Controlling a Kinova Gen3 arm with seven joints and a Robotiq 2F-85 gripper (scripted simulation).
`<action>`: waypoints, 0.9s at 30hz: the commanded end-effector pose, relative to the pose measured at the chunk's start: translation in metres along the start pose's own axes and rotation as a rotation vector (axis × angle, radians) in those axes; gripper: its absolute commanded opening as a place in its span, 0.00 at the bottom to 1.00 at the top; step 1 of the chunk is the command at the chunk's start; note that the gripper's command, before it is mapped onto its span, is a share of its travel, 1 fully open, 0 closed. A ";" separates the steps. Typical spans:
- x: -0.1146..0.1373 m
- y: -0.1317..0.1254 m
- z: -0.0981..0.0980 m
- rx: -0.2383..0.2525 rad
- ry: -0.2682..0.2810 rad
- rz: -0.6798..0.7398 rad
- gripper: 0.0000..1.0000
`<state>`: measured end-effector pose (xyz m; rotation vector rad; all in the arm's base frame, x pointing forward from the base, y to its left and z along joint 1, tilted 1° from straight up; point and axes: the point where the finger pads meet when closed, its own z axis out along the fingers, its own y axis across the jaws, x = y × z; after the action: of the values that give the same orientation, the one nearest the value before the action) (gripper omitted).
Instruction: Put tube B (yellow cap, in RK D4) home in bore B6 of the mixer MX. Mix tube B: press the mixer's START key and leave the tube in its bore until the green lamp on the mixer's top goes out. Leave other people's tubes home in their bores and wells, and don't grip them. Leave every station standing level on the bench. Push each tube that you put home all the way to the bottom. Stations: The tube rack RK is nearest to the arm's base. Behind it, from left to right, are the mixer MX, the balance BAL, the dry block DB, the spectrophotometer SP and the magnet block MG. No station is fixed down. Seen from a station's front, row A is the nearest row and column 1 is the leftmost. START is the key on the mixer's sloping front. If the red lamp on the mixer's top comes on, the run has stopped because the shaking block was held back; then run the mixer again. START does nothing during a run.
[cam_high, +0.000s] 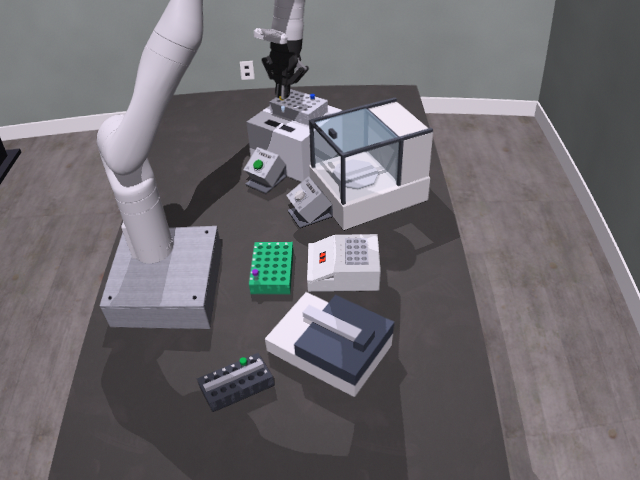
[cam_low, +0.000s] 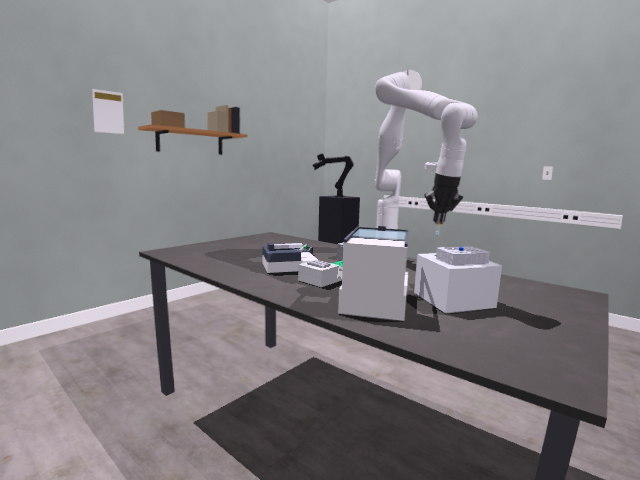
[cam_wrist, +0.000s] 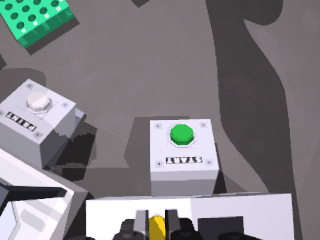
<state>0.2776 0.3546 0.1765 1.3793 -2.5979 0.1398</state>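
Note:
My gripper (cam_high: 282, 82) is shut on tube B, whose yellow cap (cam_wrist: 157, 226) shows between the fingers in the wrist view. It hangs upright a little above the near left edge of the mixer's grey bore block (cam_high: 298, 104). In the exterior view the gripper (cam_low: 439, 215) holds the tube's tip (cam_low: 437, 233) above and left of the block (cam_low: 462, 255). The mixer MX (cam_high: 281, 135) stands level. Its green START key (cam_wrist: 181, 133) sits on the sloping front panel (cam_high: 264, 165). A blue-capped tube (cam_high: 312, 96) stands in the block's far side. No lamp is seen lit.
The balance BAL (cam_high: 373, 155) (cam_wrist: 37, 120) with its glass case stands right of the mixer, its PRINT key box in front. Nearer are the green rack RK (cam_high: 271, 267) with a purple-capped tube (cam_high: 254, 271), the dry block (cam_high: 344, 260), the spectrophotometer (cam_high: 330, 342) and the magnet block (cam_high: 235, 381).

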 end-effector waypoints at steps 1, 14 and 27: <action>-0.004 -0.001 -0.002 0.000 -0.001 0.000 0.10; -0.045 -0.008 -0.011 0.000 -0.001 0.000 0.10; -0.081 -0.014 -0.018 0.000 -0.001 0.000 0.10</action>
<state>0.3302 0.4093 0.1756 1.3795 -2.5984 0.1395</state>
